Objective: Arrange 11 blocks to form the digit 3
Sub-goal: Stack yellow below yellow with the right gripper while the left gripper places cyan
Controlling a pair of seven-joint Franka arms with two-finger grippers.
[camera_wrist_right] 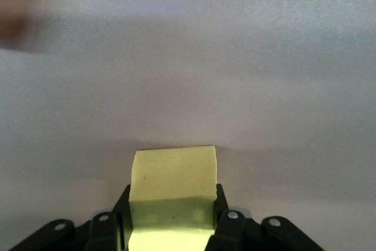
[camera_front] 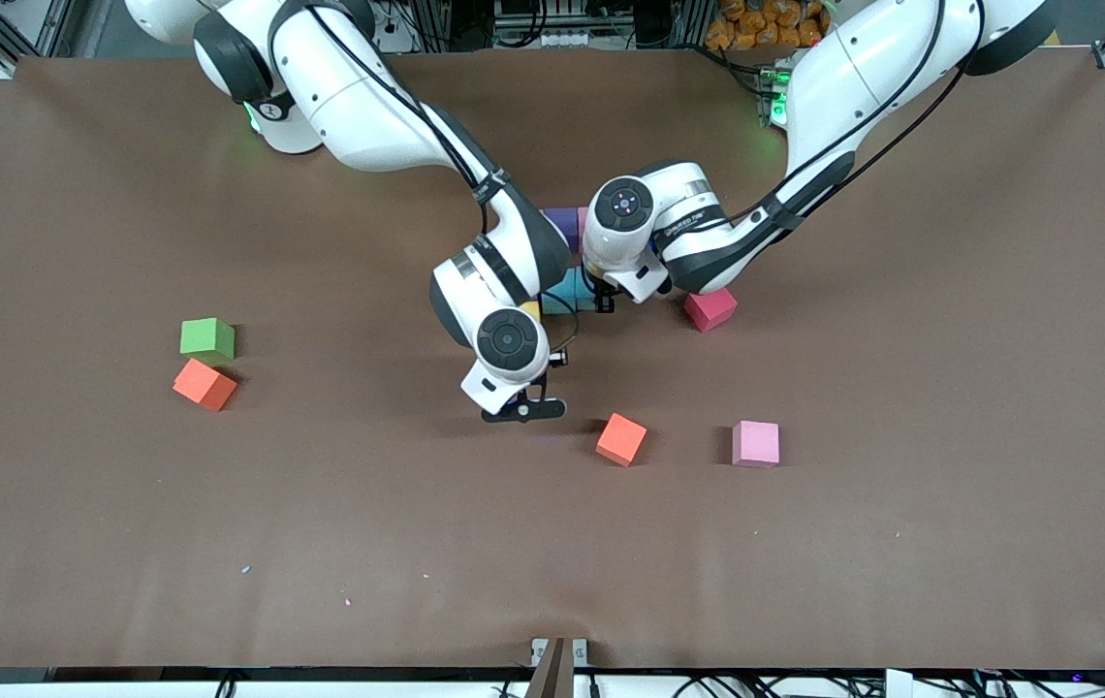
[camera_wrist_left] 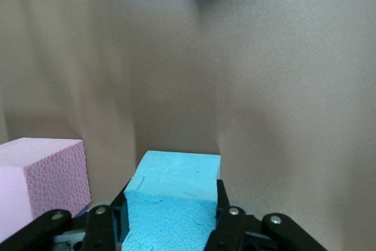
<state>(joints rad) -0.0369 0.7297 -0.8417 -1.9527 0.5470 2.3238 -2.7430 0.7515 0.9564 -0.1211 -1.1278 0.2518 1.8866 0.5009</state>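
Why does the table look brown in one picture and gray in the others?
Front view: even overhead light shows the table brown, with short soft shadows beside the loose cubes. Left wrist view: washed-out beige, and the sky-blue block in the left tool is sharp. Right wrist view: grayish cast, with the yellow block pale.

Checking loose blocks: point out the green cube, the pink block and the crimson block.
green cube (camera_front: 206, 336), front view, top face
pink block (camera_front: 755, 442), front view, top face
crimson block (camera_front: 710, 308), front view, top face

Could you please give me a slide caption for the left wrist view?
Left tool shut on a sky-blue block, with a pink block beside it.
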